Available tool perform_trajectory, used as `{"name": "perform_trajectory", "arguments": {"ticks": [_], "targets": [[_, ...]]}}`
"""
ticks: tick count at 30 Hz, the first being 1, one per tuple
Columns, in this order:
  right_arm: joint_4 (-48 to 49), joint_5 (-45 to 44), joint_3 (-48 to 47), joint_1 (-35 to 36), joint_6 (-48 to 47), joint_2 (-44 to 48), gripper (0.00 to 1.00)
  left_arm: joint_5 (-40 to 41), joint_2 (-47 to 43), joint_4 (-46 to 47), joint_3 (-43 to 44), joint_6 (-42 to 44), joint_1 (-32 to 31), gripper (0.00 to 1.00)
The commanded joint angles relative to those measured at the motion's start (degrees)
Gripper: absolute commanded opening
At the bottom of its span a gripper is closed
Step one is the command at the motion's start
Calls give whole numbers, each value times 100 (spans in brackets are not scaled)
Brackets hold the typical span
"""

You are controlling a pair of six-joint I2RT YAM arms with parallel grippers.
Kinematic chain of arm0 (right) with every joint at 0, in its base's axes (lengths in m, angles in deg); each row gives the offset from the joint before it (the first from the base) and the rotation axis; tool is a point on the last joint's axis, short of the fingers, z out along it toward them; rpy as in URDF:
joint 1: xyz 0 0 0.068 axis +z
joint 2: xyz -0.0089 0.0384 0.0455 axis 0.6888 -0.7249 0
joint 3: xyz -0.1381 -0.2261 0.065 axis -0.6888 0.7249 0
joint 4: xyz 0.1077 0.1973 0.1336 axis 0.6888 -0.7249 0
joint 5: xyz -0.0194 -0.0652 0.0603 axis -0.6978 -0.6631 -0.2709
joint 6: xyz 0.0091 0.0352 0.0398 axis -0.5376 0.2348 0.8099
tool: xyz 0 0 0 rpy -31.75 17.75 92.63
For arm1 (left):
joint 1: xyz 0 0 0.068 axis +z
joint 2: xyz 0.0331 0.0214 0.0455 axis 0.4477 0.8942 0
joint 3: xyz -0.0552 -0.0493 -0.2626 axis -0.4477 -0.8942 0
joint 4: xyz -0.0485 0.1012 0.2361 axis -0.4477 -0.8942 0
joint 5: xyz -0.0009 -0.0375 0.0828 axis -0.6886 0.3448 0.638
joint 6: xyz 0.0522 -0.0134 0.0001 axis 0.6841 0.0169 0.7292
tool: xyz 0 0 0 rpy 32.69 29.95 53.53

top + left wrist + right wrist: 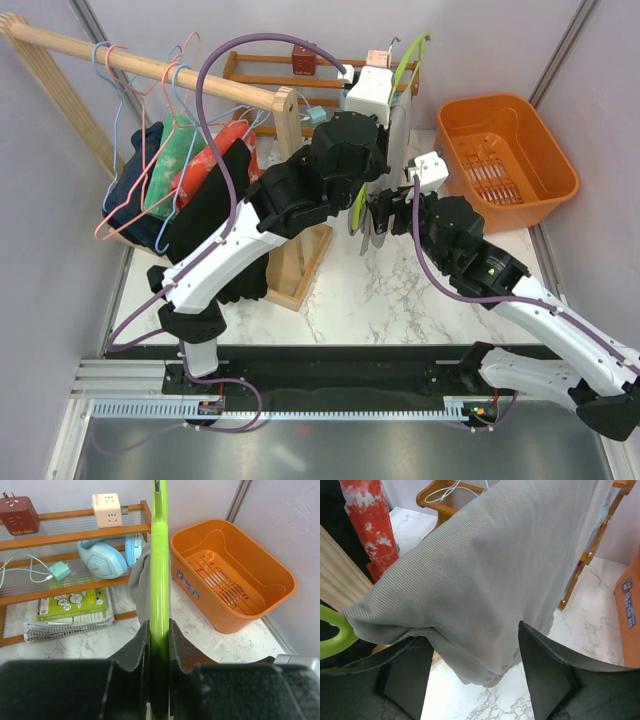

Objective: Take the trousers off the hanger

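Nearest in, over the bench (400, 300), the right jaws stand open, straddling the low hem of the trousers (510, 570). Grey cloth sits between the fingers (545, 670), not pinched yet. The trousers hang with their long axis running down toward the bench, draped off the hanger (159, 570) just beyond. Farther back, the left jaws are clamped tight on that green hanger, holding it edge-on in the air. The right arm (540, 300) is the nearer one, so I'd say pinch the hem and draw it down and away.
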Motion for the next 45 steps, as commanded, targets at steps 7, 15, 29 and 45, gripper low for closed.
{"name": "perform_trajectory", "arguments": {"ticks": [7,15,29,45], "targets": [[548,-261,-280,-14,40,85,59,-184,-409,656,-17,-88,20,2],[470,-208,-447,-14,224,147,25,-254,-409,638,-35,-115,20,2],[-383,767,-324,-14,171,393,41,-307,-497,621,0,-71,38,2],[-243,655,-350,-14,102,217,63,-342,-541,621,0,-246,38,2]]}}
